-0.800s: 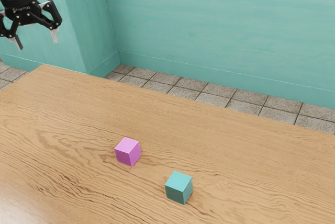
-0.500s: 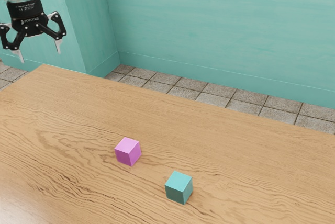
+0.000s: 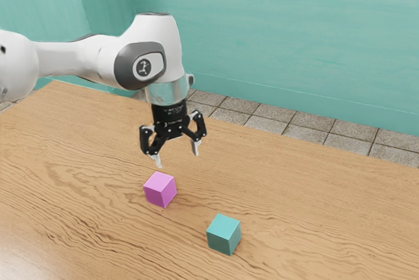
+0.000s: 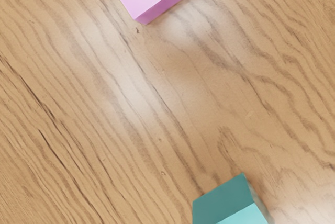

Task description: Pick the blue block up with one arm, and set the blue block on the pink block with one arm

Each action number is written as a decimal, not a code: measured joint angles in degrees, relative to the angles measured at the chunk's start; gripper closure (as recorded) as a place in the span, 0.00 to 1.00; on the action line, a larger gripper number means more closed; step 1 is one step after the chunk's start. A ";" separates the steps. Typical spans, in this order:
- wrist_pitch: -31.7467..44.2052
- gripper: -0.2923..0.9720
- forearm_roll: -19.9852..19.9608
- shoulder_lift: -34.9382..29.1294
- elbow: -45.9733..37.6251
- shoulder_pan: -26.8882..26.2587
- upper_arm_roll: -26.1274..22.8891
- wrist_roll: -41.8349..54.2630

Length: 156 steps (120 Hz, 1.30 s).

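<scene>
My claw (image 3: 175, 154) hangs wide and empty, presumably ready to straddle the blue block (image 3: 223, 233), which rests untouched on the table (image 3: 78, 162) below it, the pink block (image 3: 160, 189) nearby, also below

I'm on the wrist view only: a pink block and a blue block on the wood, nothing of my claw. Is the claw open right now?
Observer: Yes. In the exterior view the claw is open, with nothing between its fingers.
Operator: Where does it sit relative to the blocks?
Observer: It hangs in the air close to the pink block, higher than the block's top and touching neither block.
Operator: And the blue one, is it near the fingers?
Observer: No. The blue block stands on the table to the exterior view's right of the pink one and nearer that camera, farther from the claw than the pink one.
</scene>
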 joint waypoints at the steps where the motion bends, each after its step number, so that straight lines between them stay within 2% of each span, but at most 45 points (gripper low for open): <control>1: 0.45 0.23 -0.09 0.27 0.00 -0.06 -0.04 -0.03; 32: 10.69 0.23 -2.21 4.07 -1.22 -0.99 -1.84 0.88; 38: 11.67 0.23 -1.58 4.54 -1.42 -0.70 -1.97 4.19; 54: 13.49 0.23 3.28 6.00 -1.77 0.09 -2.07 14.26; 64: 14.72 0.23 4.36 6.89 -1.33 -0.59 -1.98 20.47; 70: 15.89 0.23 4.69 4.86 -4.29 -2.15 -1.89 23.73; 82: 19.41 0.23 5.05 5.27 -8.30 -3.18 -2.02 29.49; 96: 23.56 0.23 5.29 9.62 -7.35 -2.61 -2.38 35.13; 107: 25.65 0.23 5.35 9.65 -7.68 -3.03 -2.62 38.85; 126: 27.97 0.23 4.93 8.71 -8.86 -3.37 -3.62 43.96; 156: 30.70 0.23 3.12 12.14 -8.47 -3.69 -4.10 49.72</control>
